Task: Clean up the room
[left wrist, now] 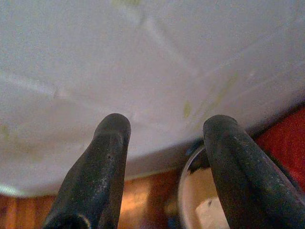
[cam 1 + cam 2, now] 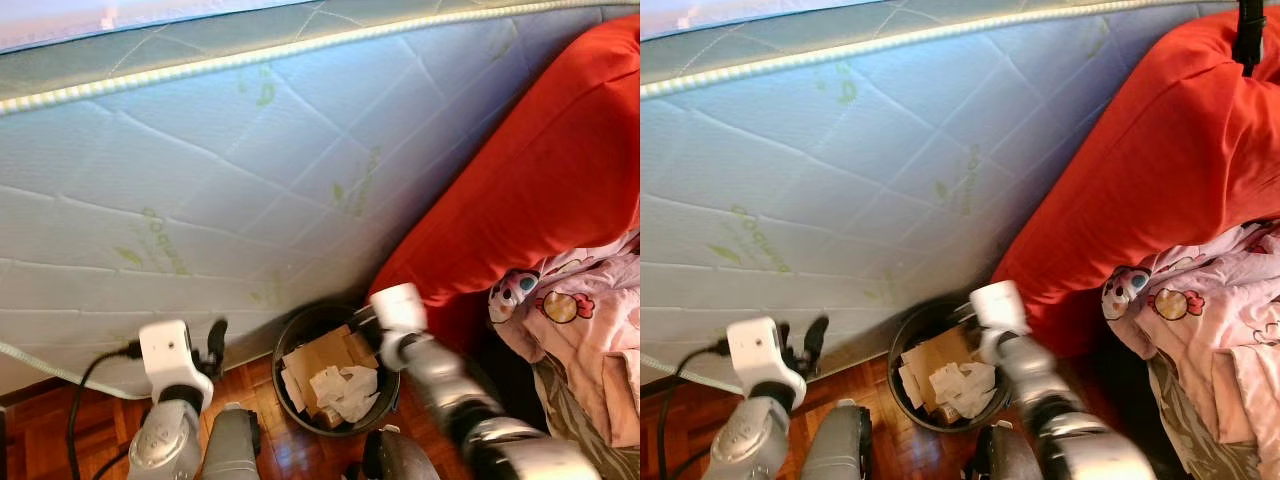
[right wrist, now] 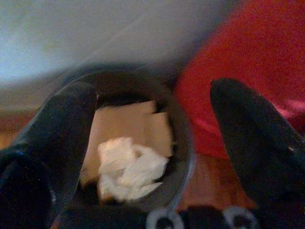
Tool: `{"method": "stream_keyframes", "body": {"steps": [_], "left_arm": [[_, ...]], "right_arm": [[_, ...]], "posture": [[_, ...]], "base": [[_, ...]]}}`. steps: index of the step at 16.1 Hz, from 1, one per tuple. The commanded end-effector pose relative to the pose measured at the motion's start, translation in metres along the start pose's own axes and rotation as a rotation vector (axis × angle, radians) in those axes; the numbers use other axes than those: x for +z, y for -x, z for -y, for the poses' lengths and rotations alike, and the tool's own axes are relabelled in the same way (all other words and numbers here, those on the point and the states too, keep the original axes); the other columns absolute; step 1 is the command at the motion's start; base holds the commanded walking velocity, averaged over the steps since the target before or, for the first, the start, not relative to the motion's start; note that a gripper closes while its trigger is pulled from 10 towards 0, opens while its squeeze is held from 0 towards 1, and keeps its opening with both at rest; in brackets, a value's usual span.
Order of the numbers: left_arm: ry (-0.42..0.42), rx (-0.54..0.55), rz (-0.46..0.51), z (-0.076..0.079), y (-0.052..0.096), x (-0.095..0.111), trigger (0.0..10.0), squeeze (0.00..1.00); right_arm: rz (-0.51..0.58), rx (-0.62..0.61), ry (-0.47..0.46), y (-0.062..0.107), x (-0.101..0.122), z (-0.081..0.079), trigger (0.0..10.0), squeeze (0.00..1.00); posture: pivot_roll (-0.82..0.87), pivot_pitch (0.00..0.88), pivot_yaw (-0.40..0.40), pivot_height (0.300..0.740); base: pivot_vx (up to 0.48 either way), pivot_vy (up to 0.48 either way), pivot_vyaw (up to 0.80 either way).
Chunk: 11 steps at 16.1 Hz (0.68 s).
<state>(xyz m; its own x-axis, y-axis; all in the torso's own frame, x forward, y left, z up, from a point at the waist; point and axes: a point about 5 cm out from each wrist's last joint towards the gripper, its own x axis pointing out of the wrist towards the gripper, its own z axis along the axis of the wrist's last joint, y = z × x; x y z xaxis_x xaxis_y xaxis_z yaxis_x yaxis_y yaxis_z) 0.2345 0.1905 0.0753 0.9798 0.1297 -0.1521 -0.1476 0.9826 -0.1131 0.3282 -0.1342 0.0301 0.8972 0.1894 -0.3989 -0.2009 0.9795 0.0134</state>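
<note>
Crumpled paper (image 2: 345, 388) and cardboard (image 2: 318, 357) lie in the wastebasket (image 2: 292, 335) beside the mattress (image 2: 200, 180); our right gripper (image 3: 152, 138) hangs just above with fingers apart and empty, likely post-drop, while our left gripper (image 1: 164, 157) waits spread near the mattress

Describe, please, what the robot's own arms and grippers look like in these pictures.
Both arms are silver metal with black joints. Each wrist carries a white, boxy camera housing; a black cable runs from the left one. The left gripper has two long black fingers, rounded at the tips with a scuffed, matte surface. The right gripper has the same two black fingers.
</note>
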Motion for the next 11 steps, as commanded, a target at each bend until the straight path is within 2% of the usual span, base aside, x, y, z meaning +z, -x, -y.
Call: {"method": "stream_keyframes", "body": {"steps": [1, 2, 4, 6, 8, 9, 11], "left_arm": [[-0.017, 0.023, -0.045, -0.008, 0.004, -0.013, 10.0, 0.00], [-0.021, 0.025, -0.068, -0.012, 0.002, -0.020, 10.0, 0.00], [-0.049, 0.019, -0.144, -0.017, -0.002, -0.042, 10.0, 0.00], [-0.084, 0.021, -0.206, -0.020, -0.009, -0.058, 10.0, 0.00], [-0.097, 0.018, -0.255, -0.023, -0.010, -0.070, 10.0, 0.00], [-0.113, 0.012, -0.311, -0.027, -0.012, -0.085, 10.0, 0.00], [-0.139, 0.000, -0.385, -0.029, -0.014, -0.099, 10.0, 0.00]], "right_arm": [[-0.030, -0.082, -0.111, 0.013, -0.025, 0.020, 10.0, 0.00], [-0.068, -0.112, -0.152, 0.021, -0.042, 0.027, 10.0, 0.00], [-0.191, -0.144, -0.142, 0.052, -0.095, 0.039, 10.0, 0.00], [-0.270, -0.168, -0.165, 0.072, -0.125, 0.039, 10.0, 0.00], [-0.295, -0.175, -0.198, 0.084, -0.140, 0.035, 10.0, 0.00], [-0.311, -0.193, -0.238, 0.092, -0.152, 0.030, 10.0, 0.00], [-0.323, -0.211, -0.282, 0.093, -0.156, 0.021, 10.0, 0.00]], "posture": [[0.21, 0.185, -0.103, 0.686], [0.20, 0.155, -0.097, 0.696], [0.19, 0.088, -0.084, 0.716], [0.18, 0.017, -0.070, 0.731], [0.17, 0.000, -0.054, 0.731], [0.15, 0.000, -0.035, 0.731], [0.14, 0.000, -0.018, 0.731]], "base": [[0.000, 0.000, 0.00], [0.000, 0.000, 0.00], [0.000, 0.000, 0.00], [0.000, 0.000, 0.00], [0.000, 0.000, 0.00], [0.000, 0.000, 0.00], [0.000, 0.000, 0.00]]}}
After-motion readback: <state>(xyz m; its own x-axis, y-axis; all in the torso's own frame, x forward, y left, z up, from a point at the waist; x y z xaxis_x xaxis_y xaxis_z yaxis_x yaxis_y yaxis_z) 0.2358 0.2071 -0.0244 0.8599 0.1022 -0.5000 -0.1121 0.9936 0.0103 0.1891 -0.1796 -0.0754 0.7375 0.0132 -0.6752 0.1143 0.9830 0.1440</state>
